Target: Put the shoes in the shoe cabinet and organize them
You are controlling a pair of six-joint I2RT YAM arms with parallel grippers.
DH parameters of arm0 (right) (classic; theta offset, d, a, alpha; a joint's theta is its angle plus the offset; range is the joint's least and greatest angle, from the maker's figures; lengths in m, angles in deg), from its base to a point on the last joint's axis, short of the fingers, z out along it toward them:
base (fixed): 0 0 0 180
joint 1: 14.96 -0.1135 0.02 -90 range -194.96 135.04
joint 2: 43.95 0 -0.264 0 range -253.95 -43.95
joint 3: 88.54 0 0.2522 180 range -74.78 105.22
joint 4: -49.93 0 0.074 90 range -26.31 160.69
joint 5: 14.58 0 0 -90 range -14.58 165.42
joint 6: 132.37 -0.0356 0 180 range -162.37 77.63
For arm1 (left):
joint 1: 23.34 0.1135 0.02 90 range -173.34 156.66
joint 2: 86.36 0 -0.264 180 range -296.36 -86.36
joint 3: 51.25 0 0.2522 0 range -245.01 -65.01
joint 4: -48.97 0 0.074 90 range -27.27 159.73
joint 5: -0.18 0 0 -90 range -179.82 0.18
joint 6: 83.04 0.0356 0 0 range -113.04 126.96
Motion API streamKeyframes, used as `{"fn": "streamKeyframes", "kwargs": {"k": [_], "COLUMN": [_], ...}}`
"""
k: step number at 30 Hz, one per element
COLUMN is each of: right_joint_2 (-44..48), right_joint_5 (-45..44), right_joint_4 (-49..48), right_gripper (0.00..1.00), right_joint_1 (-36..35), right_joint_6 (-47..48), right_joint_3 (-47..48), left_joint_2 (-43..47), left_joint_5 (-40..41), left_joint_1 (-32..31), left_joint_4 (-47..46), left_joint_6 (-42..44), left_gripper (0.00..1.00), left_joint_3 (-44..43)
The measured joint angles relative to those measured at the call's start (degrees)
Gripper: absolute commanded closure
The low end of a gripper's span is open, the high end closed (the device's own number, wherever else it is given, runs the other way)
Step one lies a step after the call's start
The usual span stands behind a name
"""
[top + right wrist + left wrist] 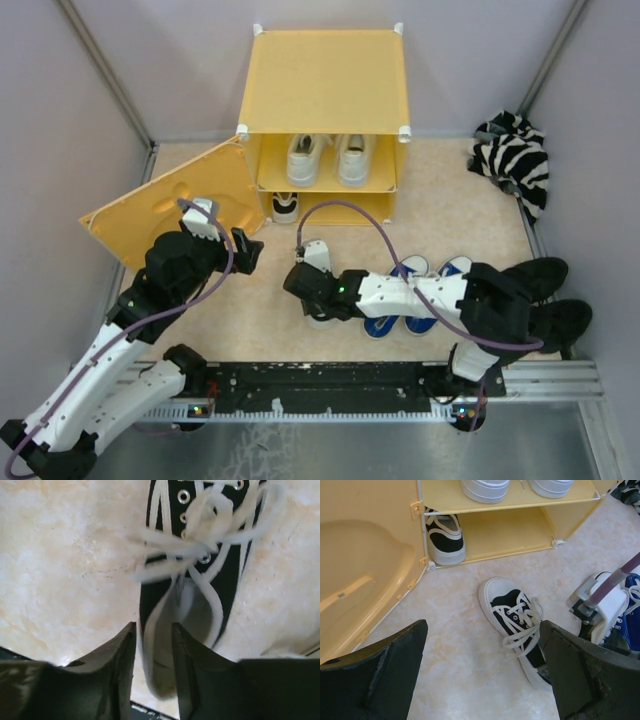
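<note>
The yellow shoe cabinet (325, 80) stands at the back with its front panel (170, 205) swung open to the left. The all-white pair (305, 158) sits on the upper shelf. One black-and-white shoe (285, 206) stands at the left of the lower shelf, also in the left wrist view (445, 537). Its mate (512, 615) lies on the floor in front. My right gripper (154, 650) is opening at that shoe's (165, 535) side wall near the heel, one finger inside and one outside. My left gripper (482, 670) is open and empty above bare floor, left of the shoe.
The blue pair (410, 268) lies on the floor under my right arm. An all-black pair (550, 275) lies at the right edge. A zebra-striped cloth (515, 155) is bunched in the back right corner. Grey walls close in both sides.
</note>
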Motion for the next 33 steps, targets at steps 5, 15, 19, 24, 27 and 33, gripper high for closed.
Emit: {"fn": "streamKeyframes", "kwargs": {"k": [5, 15, 19, 24, 27, 33], "right_joint_2": [-3.3, 4.5, 6.7, 6.5, 6.4, 6.4], "right_joint_5": [-1.0, -4.8, -5.3, -5.0, -4.6, -3.7], "right_joint_4": [1.7, 5.0, 5.0, 4.4, 2.2, -3.6], "right_gripper": [0.21, 0.2, 0.23, 0.27, 0.3, 0.31], "right_joint_1": [-0.3, -6.3, -6.1, -5.2, -3.8, -1.6], "right_joint_6": [1.4, 3.2, 0.5, -1.2, -1.2, -0.5], "right_joint_3": [4.3, 5.2, 1.8, -4.6, -6.1, -8.2], "left_joint_2": [0.0, -0.7, -0.5, 0.5, 0.8, 0.8], "left_joint_5": [0.0, -0.3, -0.3, -0.1, 0.2, 0.7], "left_joint_1": [0.0, 0.0, 0.0, 0.0, 0.0, 0.0], "left_joint_4": [0.2, 0.2, 0.2, 0.2, 0.2, 0.2], "left_joint_6": [0.0, 0.0, 0.0, 0.0, 0.0, 0.0], "left_gripper": [0.01, 0.01, 0.01, 0.01, 0.01, 0.01], "left_joint_3": [0.0, 0.0, 0.0, 0.0, 0.0, 0.0]}}
